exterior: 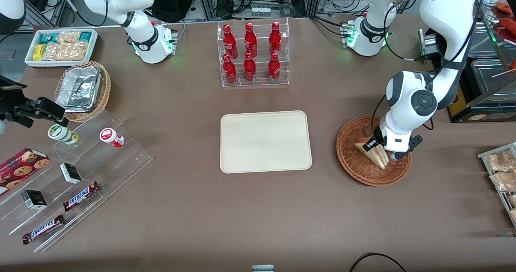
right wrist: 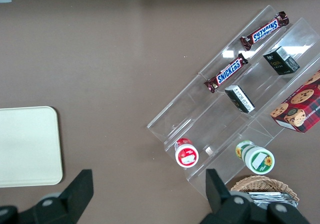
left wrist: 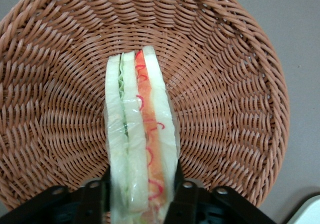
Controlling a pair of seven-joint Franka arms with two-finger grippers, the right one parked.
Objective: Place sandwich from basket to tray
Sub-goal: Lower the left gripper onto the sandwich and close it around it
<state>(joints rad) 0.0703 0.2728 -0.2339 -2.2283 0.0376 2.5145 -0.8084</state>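
Pinching the sandwich (left wrist: 141, 139) between its two fingers (left wrist: 186, 198), the pincer (exterior: 378, 145) sits low inside the basket (exterior: 354, 161), one dark finger pressed against each bread face. The wedge stands on edge with its red-orange and green filling stripes facing the wrist camera, its lower end on the woven floor of the basket. The basket rests on the brown worktop (exterior: 201, 207) toward the working arm's end. Beside the basket, toward the parked arm's end and apart from it, lies the cream tray (exterior: 265, 141), nothing on it.
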